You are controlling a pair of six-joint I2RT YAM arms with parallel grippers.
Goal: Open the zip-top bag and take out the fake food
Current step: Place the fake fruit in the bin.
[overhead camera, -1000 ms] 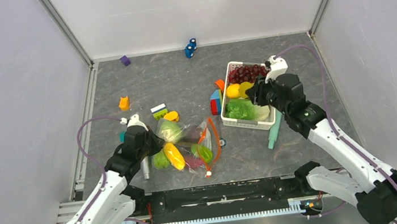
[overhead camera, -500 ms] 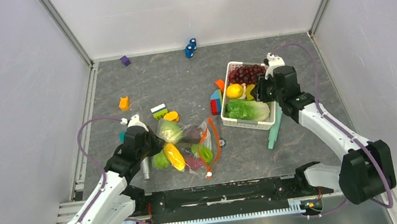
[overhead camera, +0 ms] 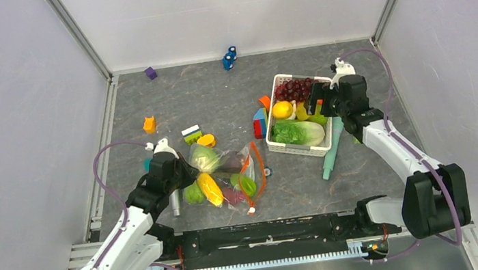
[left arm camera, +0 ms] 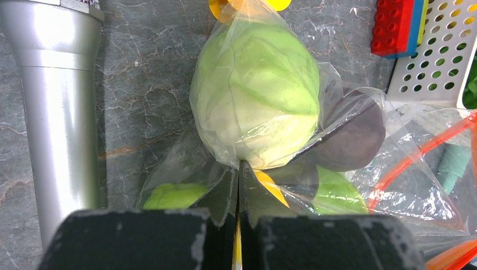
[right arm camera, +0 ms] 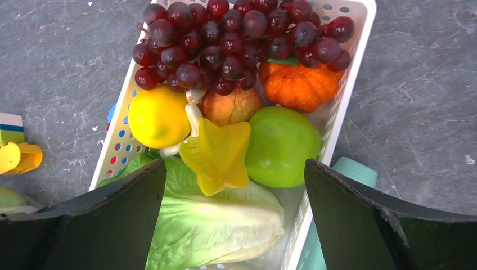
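The zip-top bag (overhead camera: 231, 176) lies clear and crinkled on the table, its red-orange zipper strip (overhead camera: 259, 167) curving along the right side. Fake food shows inside it: a pale cabbage (left arm camera: 256, 93), a dark eggplant (left arm camera: 351, 135), a green fruit (left arm camera: 174, 195) and a yellow corn cob (overhead camera: 210, 188). My left gripper (left arm camera: 239, 180) is shut on a fold of the bag's plastic just below the cabbage. My right gripper (right arm camera: 235, 169) hangs open and holds nothing above the white basket (right arm camera: 360, 17), where a round green fruit (right arm camera: 281, 146) rests beside a yellow star fruit (right arm camera: 219, 154).
The basket also holds grapes (right arm camera: 236, 39), a lemon (right arm camera: 157, 115), an orange pumpkin (right arm camera: 298, 84) and a long lettuce (right arm camera: 214, 225). A teal cylinder (overhead camera: 330, 151) lies by its right side. A silver cylinder (left arm camera: 56, 112) lies left of the bag. Building blocks (overhead camera: 260, 122) are scattered about.
My right gripper has opened wide and drawn right and back over the basket's edge. The left gripper and the bag have stayed still.
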